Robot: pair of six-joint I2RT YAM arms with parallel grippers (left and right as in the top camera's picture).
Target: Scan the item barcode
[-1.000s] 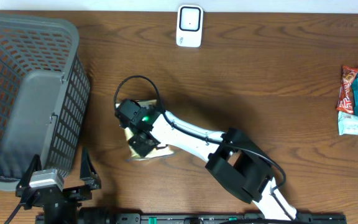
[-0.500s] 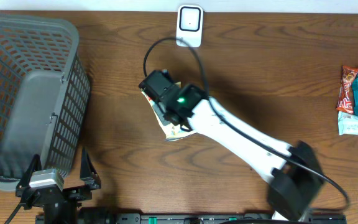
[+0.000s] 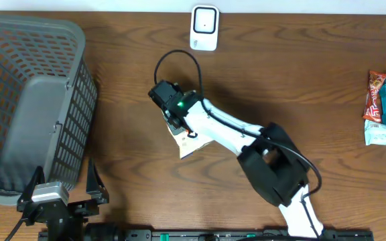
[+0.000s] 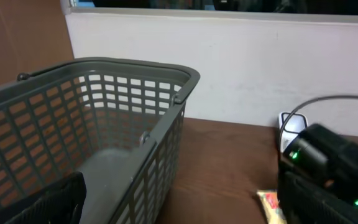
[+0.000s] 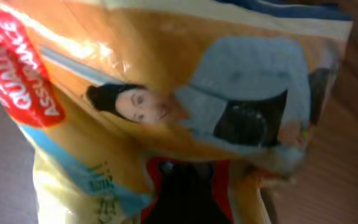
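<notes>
One snack packet (image 3: 189, 142) was pinched by the right gripper (image 3: 178, 124) over the middle of the table (image 3: 300, 87), near of the scanner (image 3: 204, 28). It looked light, soft and crinkly, so a hold at its middle seemed safest. The left gripper (image 3: 64, 182) rested spread wide at the near left, beside the basket (image 3: 19, 40). Bare wood lay open between packet and scanner

A dark wooden table (image 3: 313, 67) with wavy grain fills the overhead view. Behind it stands a plain white wall (image 4: 247, 68), with a brown panel (image 4: 17, 31) at its left.
</notes>
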